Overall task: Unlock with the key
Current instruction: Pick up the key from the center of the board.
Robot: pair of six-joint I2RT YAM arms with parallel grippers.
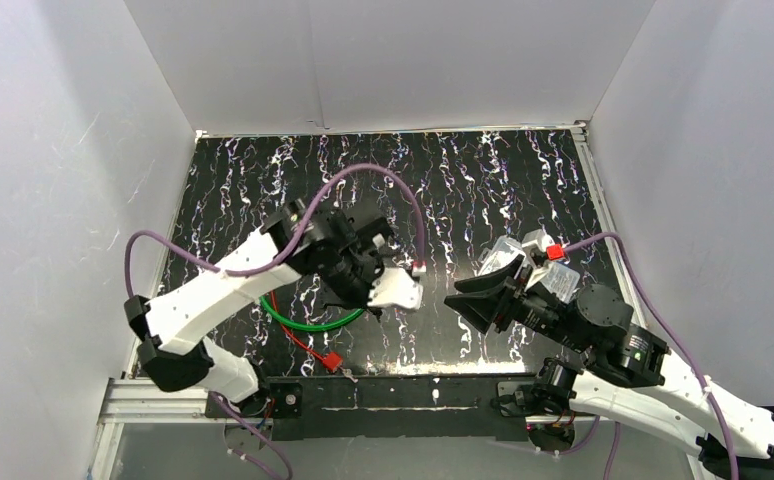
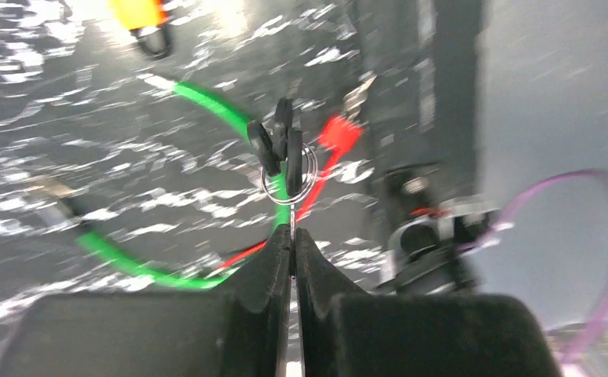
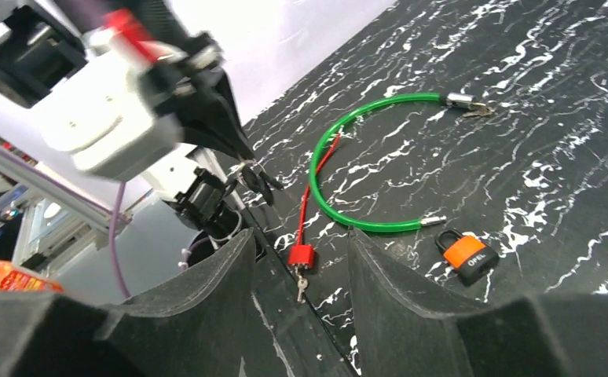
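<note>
My left gripper [image 2: 293, 232] is shut on the thin blade of a key. Its ring [image 2: 289, 177] and black-headed keys [image 2: 274, 141] hang beyond the tips, above the table. The right wrist view shows that same gripper [image 3: 247, 168] with the bunch of keys [image 3: 258, 181] dangling. An orange padlock [image 3: 466, 256] with a black shackle lies flat on the marbled table, also seen at the top of the left wrist view [image 2: 138, 12]. My right gripper [image 3: 301, 245] is open with nothing between its fingers, and the padlock lies just to its left. From above, the right gripper [image 1: 465, 298] hovers at mid table, right of the left gripper [image 1: 355, 298].
A green cable lock [image 3: 340, 208] curves across the table [image 1: 483, 180], a key stuck in its far end [image 3: 467, 103]. A red cable lock [image 3: 302, 255] with a small key [image 3: 301, 287] lies near the front edge. White walls enclose three sides.
</note>
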